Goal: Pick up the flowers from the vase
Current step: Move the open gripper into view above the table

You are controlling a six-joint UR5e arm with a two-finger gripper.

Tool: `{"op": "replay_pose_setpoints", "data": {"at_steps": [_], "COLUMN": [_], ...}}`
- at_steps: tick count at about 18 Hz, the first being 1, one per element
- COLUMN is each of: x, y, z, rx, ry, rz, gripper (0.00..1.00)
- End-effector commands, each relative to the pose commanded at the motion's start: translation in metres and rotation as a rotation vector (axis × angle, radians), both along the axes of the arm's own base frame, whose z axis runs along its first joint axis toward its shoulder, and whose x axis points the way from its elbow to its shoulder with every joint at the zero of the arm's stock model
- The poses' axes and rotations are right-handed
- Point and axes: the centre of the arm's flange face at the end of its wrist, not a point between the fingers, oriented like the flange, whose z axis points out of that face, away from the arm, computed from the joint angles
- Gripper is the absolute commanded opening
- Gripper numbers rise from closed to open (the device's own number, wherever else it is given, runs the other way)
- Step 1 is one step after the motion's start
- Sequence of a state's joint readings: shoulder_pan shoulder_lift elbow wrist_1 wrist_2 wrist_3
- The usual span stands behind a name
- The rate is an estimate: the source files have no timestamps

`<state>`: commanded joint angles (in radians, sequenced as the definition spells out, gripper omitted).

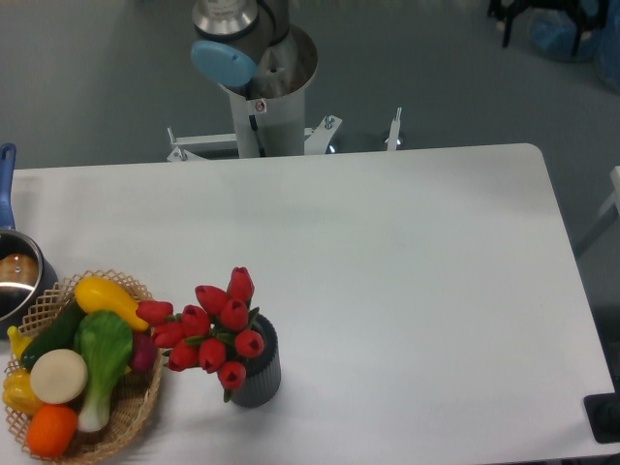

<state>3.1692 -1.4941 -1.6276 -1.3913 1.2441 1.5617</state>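
The flowers (pixel 215 329), a bunch of red tulip buds with green leaves, stand in the vase (pixel 258 373), a small dark grey ribbed cylinder near the table's front left. The buds lean left toward the basket. The arm's base column (pixel 260 92) shows at the far edge of the table. The gripper is partly in view at the top right.
A woven basket (pixel 136 412) of toy vegetables sits at the front left, touching the flowers' left side. A metal pot (pixel 17 276) with a blue handle is at the left edge. The white table (pixel 387 291) extends to the right.
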Motion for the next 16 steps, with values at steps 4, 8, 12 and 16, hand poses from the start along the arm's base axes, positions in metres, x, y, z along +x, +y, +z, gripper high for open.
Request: {"op": "replay_pose_setpoints", "data": {"at_steps": [4,8,12,16], "x": [0.000,0.005,0.011,0.019], "y": [0.007,0.021,0.041,0.057], "z": [-0.003,-0.008,-0.021,-0.041], "rx": [0.010,0.027,0.096,0.330], "ry": [-0.005,-0.014,-0.010,-0.055], "rz": [-0.020,-0.043,-0.021,0.026], "gripper": [1.00,1.00,1.00,1.00]}}
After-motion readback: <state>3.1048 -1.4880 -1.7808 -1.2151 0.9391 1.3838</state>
